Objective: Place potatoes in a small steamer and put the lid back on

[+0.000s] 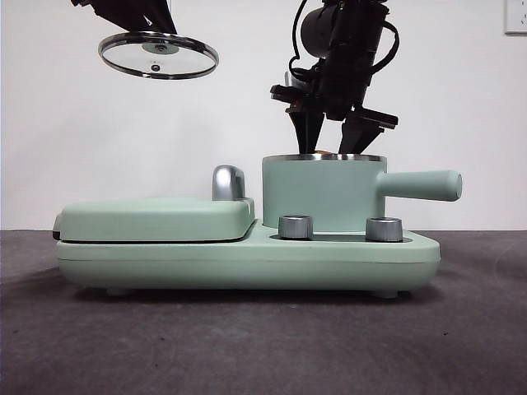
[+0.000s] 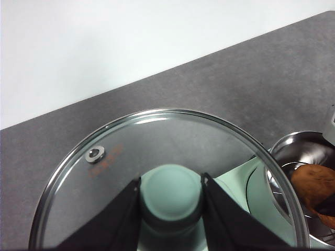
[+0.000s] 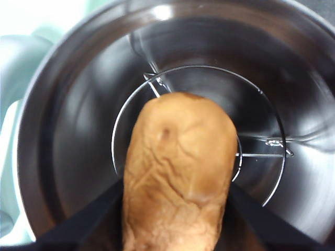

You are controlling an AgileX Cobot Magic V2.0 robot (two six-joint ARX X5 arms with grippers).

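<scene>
The mint-green small steamer (image 1: 321, 193) stands on the right of the appliance, its side handle (image 1: 420, 185) pointing right. My right gripper (image 1: 332, 146) hangs just over its steel rim, opening around the orange-brown potato (image 3: 178, 167). The potato's lower end is over the wire rack (image 3: 261, 157) inside the steel pot (image 3: 68, 130). High at the left, my left gripper (image 1: 144, 20) holds the glass lid (image 1: 158, 54) level in the air, its jaws shut on the mint-green knob (image 2: 171, 196). Past the lid's rim the left wrist view shows the potato (image 2: 314, 183) in the pot.
A flat mint-green grill plate (image 1: 156, 218) with a chrome handle (image 1: 226, 183) sits left of the steamer on the same base (image 1: 247, 263). Two steel dials (image 1: 296, 227) (image 1: 384, 229) face forward. Dark table lies in front, with a white wall behind.
</scene>
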